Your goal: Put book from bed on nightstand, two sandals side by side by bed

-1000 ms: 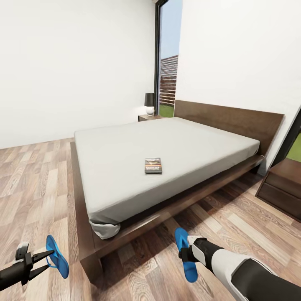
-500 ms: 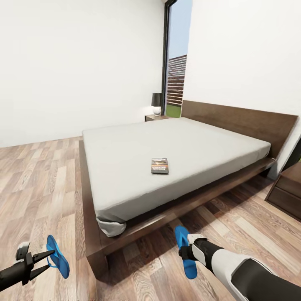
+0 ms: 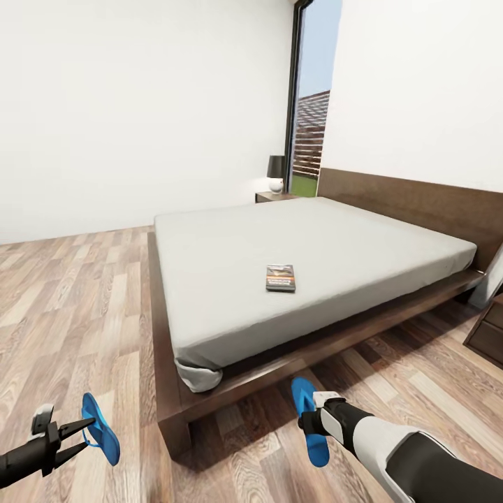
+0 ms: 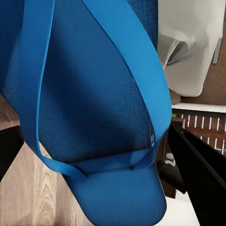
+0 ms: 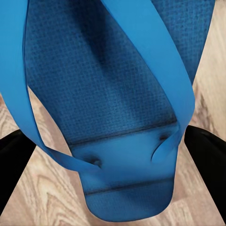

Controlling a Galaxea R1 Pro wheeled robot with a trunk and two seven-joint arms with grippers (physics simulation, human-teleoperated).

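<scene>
White wall (image 3: 140,105), wood-plank floor (image 3: 70,300), tall window (image 3: 311,105)

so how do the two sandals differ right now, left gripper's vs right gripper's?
The left sandal hangs in the left gripper off the bed's foot end, over open floor. The right sandal hangs in the right gripper along the bed's long side, nearer the frame. The left one's fingers stand out clearly; the right one's are mostly hidden behind the gripper itself. Shared: both bright blue flip-flops, held above the floor, not yet set down.
</scene>
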